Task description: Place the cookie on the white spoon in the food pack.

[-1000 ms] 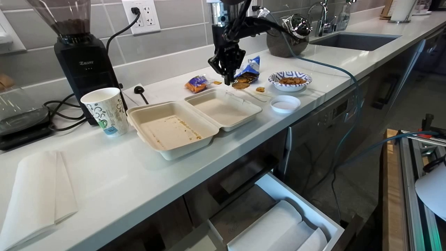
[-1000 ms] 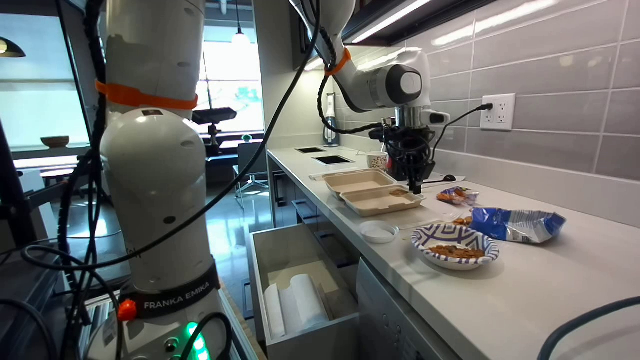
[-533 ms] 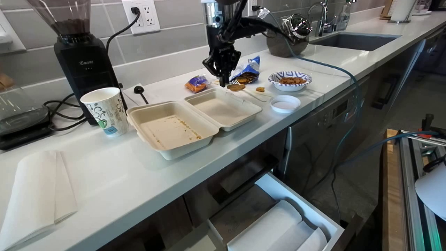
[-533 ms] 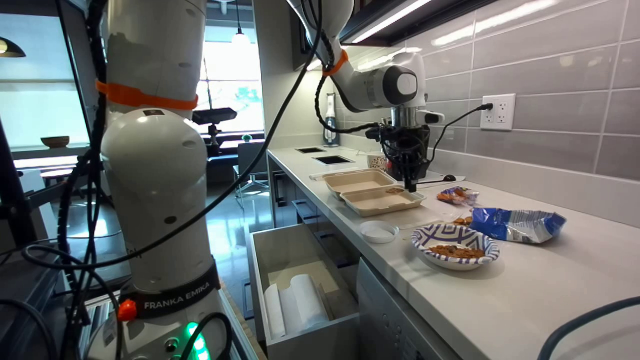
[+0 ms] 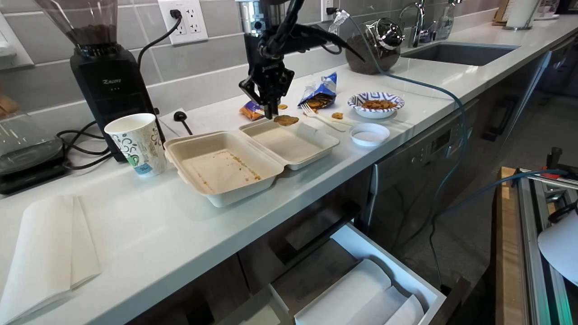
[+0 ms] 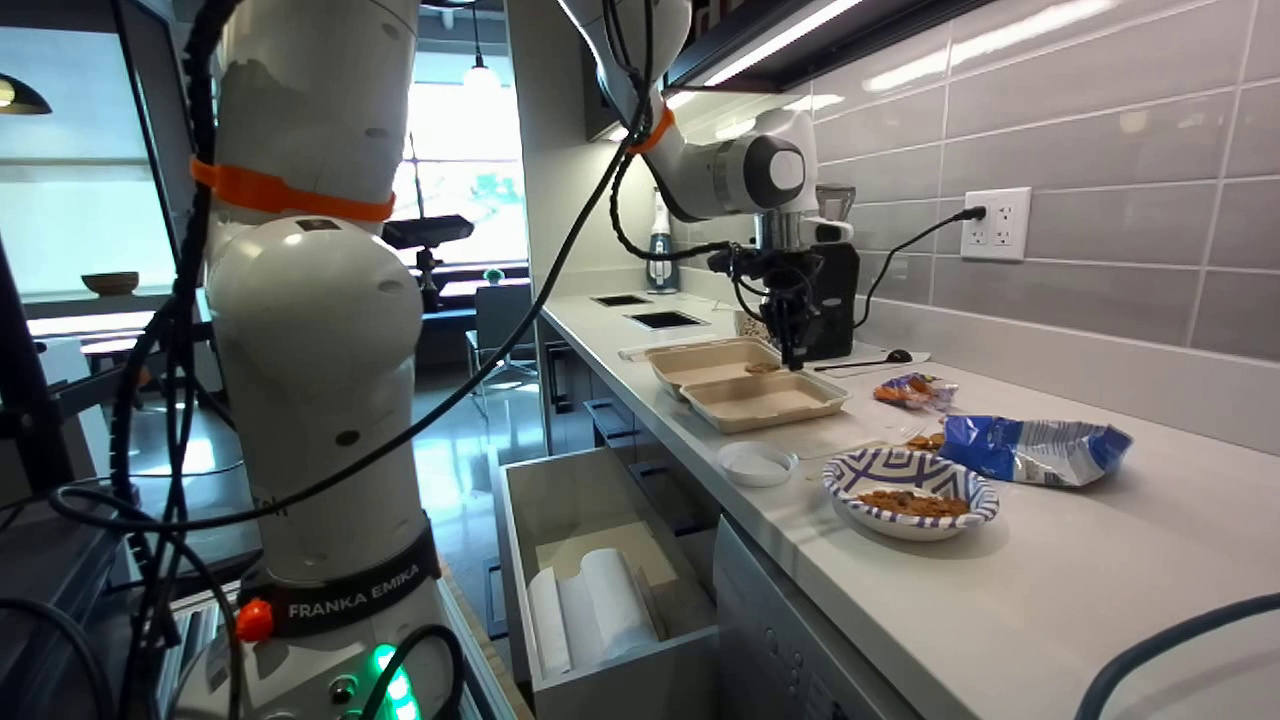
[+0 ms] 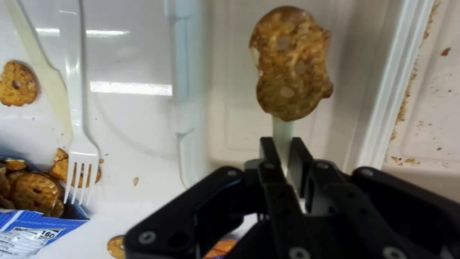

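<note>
My gripper (image 7: 282, 144) is shut on the handle of the white spoon (image 7: 283, 129); it also shows in both exterior views (image 5: 271, 113) (image 6: 793, 362). The brown speckled cookie (image 7: 275, 64) lies on the spoon's end and hides the bowl; it may be two overlapping pieces, I cannot tell. It also shows in both exterior views (image 5: 286, 120) (image 6: 762, 368). The open off-white food pack (image 5: 221, 174) lies flat on the counter, also in an exterior view (image 6: 770, 402). In the wrist view the cookie is above one half of the pack (image 7: 233, 108), held up off it.
A white fork (image 7: 83, 147) and pale knife (image 7: 46, 72) lie beside the pack. An open blue snack bag (image 7: 32, 233), patterned bowl (image 6: 850, 490), white lid (image 5: 369, 135) and small orange packet (image 5: 249, 111) are near. A paper cup (image 5: 140, 144) and coffee grinder (image 5: 113, 90) stand behind.
My gripper has moved with the spoon and cookie away from the blue bag toward the coffee grinder, and now hangs over the food pack's edge. The fork by the bag has come into view.
</note>
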Available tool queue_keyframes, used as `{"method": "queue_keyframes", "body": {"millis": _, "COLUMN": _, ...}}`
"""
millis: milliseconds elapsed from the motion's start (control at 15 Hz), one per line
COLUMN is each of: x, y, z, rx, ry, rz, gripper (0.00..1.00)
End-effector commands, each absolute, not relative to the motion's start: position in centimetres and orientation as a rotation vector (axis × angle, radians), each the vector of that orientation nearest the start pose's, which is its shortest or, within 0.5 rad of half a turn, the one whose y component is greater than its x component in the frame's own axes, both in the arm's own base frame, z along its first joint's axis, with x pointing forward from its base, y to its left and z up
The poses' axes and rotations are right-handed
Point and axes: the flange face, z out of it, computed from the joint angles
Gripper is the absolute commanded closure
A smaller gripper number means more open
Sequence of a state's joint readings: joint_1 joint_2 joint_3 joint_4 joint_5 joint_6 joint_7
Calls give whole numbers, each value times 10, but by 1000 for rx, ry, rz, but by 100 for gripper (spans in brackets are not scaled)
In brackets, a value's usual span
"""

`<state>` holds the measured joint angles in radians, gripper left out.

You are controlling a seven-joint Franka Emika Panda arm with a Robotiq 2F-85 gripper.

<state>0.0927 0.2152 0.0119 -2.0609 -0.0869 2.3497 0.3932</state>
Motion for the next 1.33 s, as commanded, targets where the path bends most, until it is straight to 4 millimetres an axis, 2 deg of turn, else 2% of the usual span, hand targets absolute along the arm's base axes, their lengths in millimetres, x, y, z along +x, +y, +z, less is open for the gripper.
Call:
{"method": "queue_keyframes", "body": {"millis": 0, "x": 592, "y": 80, "z": 339, "rx": -3123, "ry": 380, "rz": -139, "gripper": 97}}
{"method": "queue_keyframes", "body": {"millis": 733, "x": 603, "y": 120, "z": 335, "rx": -3066, "ry": 307, "rz": -146, "gripper": 97}}
{"method": "queue_keyframes", "body": {"millis": 1267, "x": 612, "y": 140, "z": 339, "rx": -3015, "ry": 378, "rz": -251, "gripper": 97}}
